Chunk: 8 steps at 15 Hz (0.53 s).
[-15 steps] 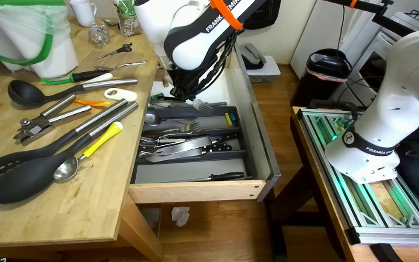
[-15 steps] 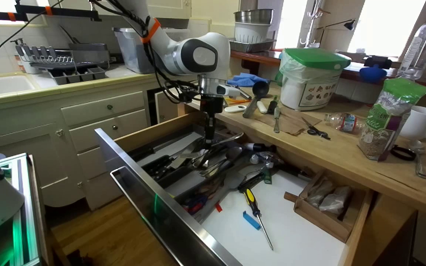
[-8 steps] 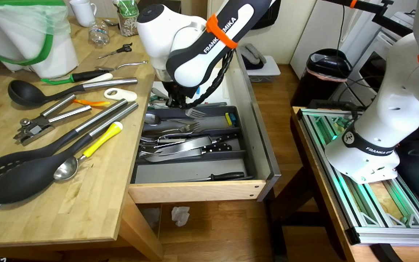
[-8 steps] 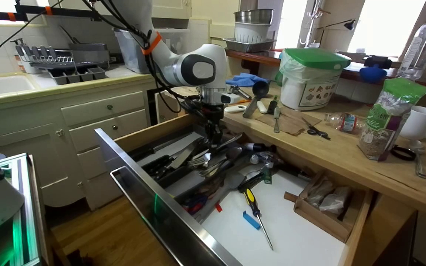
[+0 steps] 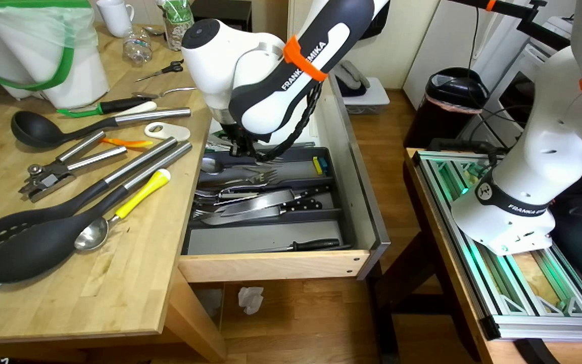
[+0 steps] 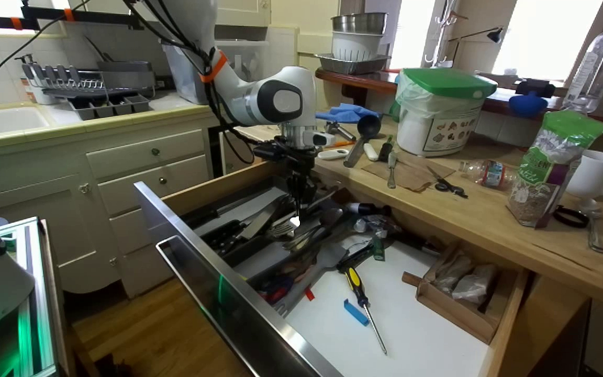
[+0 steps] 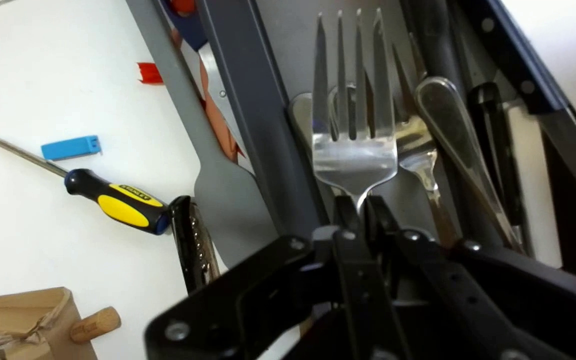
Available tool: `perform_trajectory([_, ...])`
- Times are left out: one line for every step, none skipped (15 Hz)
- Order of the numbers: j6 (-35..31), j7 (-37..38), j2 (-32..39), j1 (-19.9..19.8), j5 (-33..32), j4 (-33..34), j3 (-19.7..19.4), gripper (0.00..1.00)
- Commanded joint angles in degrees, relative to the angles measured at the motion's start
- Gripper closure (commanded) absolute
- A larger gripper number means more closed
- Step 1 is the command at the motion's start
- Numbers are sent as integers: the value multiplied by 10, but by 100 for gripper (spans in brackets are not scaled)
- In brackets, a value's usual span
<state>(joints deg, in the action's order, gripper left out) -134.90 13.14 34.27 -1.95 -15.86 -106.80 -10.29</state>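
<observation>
A silver fork [image 7: 355, 155] has its neck pinched between the black fingertips of my gripper [image 7: 361, 210], which is shut on it. Its tines point away from the gripper; the handle is hidden behind the fingers. Beneath the fork lies the dark grey cutlery tray [image 5: 265, 237] inside the pulled-out drawer. A second fork [image 7: 420, 150] and other cutlery lie close on the right in the wrist view. In an exterior view the gripper [image 6: 299, 201] hangs low over the tray, the fork head [image 6: 294, 221] bright at its tip. I cannot tell whether the fork touches the cutlery under it.
Black-handled knives [image 5: 301, 205] lie in the tray. Elsewhere in the drawer are a grey spatula [image 7: 233, 200], a yellow-black screwdriver [image 6: 355, 283] and a cardboard box [image 6: 458, 309]. Beside the drawer, the wooden counter [image 5: 134, 293] carries large utensils; the drawer front [image 6: 218, 262] stands opposite.
The arm has come down closer to the tray and shifted a little toward the counter in an exterior view. The hand and fork have turned, and the fork stays gripped throughout.
</observation>
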Motion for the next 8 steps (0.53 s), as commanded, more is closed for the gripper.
perform_trajectory([18, -16, 38, 10, -20, 41, -9, 98])
perform_trajectory([20, -20, 45, 10, -21, 48, -9, 98])
perform_trajectory([22, -24, 53, 10, -20, 56, -9, 98])
perform_trajectory([23, -27, 60, 10, -20, 63, -9, 98])
perform_trajectory([24, -29, 67, 11, -21, 71, -10, 98])
perform_trajectory([25, -34, 73, 11, -20, 78, -9, 98])
perform_trajectory([26, -37, 78, 12, -21, 85, -9, 98])
perform_trajectory([26, -41, 83, 13, -21, 91, -9, 98])
